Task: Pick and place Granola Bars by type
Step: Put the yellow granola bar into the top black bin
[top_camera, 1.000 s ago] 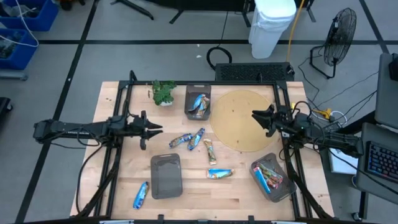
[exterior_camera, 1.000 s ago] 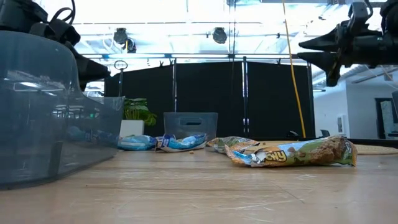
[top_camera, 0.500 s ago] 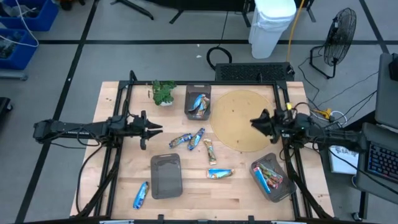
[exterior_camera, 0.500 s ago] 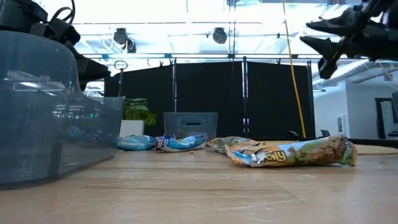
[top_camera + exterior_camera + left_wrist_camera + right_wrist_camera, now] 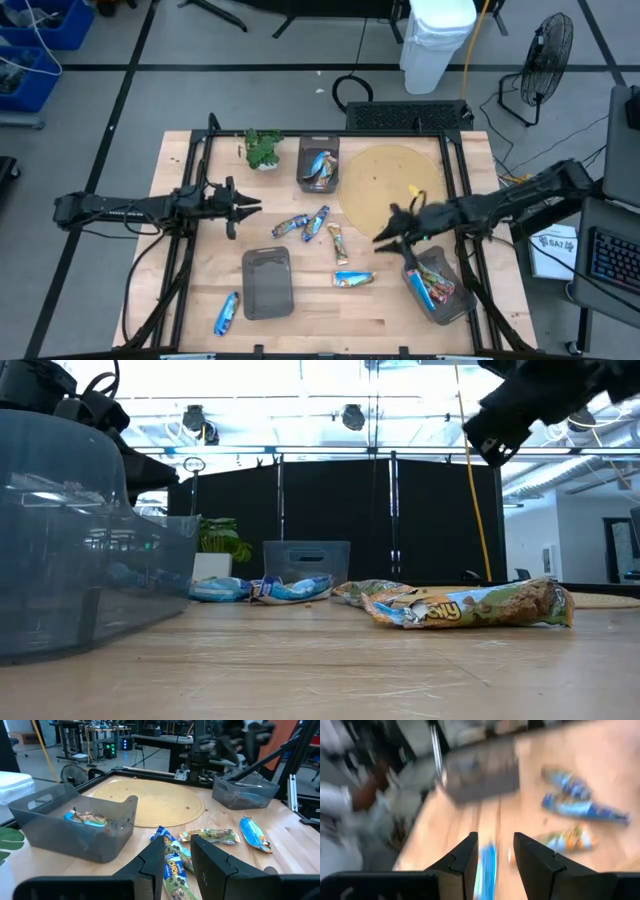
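Where the high view looks down, a pale wooden table (image 5: 310, 330) stands on grey floor (image 5: 200, 90), with a fan (image 5: 548, 50) behind. Granola Bars (image 5: 315, 222) lie mid-table; others fill grey bins (image 5: 318, 163). The left gripper (image 5: 252, 207) waits at the table's left, jaws slightly apart, empty. The right gripper (image 5: 383, 236) hangs beside the round mat (image 5: 385, 180).

Low view: black curtains (image 5: 330, 515) back the table.

Right wrist view: jaws parted, empty.
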